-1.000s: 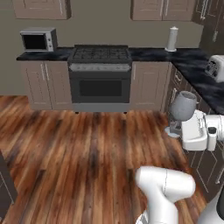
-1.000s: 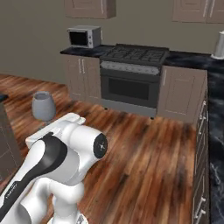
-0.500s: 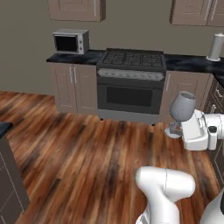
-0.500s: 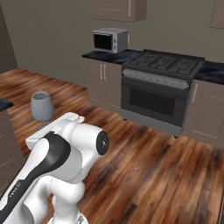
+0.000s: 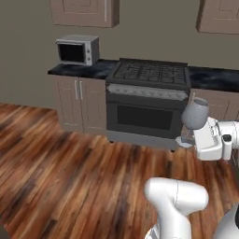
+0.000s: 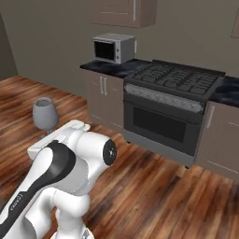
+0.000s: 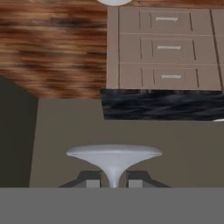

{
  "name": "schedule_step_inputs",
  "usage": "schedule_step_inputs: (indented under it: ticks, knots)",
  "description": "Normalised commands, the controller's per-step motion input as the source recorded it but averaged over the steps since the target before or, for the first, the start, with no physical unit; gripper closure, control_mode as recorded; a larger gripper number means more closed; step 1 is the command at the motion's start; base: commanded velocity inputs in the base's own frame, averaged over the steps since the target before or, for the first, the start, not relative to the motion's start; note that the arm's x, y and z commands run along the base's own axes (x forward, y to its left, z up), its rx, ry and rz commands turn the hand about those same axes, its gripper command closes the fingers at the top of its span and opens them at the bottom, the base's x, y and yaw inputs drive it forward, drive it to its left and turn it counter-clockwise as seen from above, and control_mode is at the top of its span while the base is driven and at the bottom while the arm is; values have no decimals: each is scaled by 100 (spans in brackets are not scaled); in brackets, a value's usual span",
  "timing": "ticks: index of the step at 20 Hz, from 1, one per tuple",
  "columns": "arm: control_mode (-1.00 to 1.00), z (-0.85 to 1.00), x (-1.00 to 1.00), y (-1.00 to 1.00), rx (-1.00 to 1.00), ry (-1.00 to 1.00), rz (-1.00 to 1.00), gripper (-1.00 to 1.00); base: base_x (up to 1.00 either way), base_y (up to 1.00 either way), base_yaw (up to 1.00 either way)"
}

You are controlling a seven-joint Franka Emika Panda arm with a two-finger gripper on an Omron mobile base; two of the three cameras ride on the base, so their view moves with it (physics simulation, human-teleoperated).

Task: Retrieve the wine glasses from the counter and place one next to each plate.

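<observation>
1. Looking from the left base view, the white arm is rising from the lower right and reaching toward the right edge, where the gripper (image 5: 192,138) is holding a wine glass (image 5: 194,114) by its stem. The glass is standing upright in the air, its rounded greyish bowl sitting above the white hand and its round foot showing just left of the hand. Behind it a black range (image 5: 148,103) is standing between taupe cabinets (image 5: 78,103), and a microwave (image 5: 77,49) is resting on the black marble counter (image 5: 83,69) left of the cooktop. Wood-plank floor (image 5: 70,177) is spreading in front of the cabinets.

2. Looking from the right base view, the same wine glass (image 6: 45,114) is showing at the left, upright above the arm's white links and well clear of the floor. The range (image 6: 170,108) is sitting at centre right, with the microwave (image 6: 113,47) on the counter (image 6: 111,68) to its left.

3. Looking along the hand, the two dark fingertips (image 7: 90,180) are pressing in on the thin stem from both sides, so the gripper is closed on the glass. The flat foot (image 7: 113,153) is spreading just beyond the tips. Farther off, a strip of black marble counter (image 7: 162,105) and a bank of taupe drawers (image 7: 168,48) are appearing, rolled with the hand.
</observation>
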Motion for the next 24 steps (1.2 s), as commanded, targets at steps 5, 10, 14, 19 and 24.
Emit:
schedule_step_inputs:
  ticks: [5, 10, 14, 19, 24]
  knots:
    - [100, 0, 0, 0, 0, 0, 0, 100, 100, 0, 31]
    - [100, 0, 0, 0, 0, 0, 0, 100, 100, 0, 42]
    - [100, 0, 0, 0, 0, 0, 0, 100, 100, 0, 52]
    - [100, 0, 0, 0, 0, 0, 0, 100, 97, -1, 69]
    - [100, 0, 0, 0, 0, 0, 0, 100, 75, -12, 85]
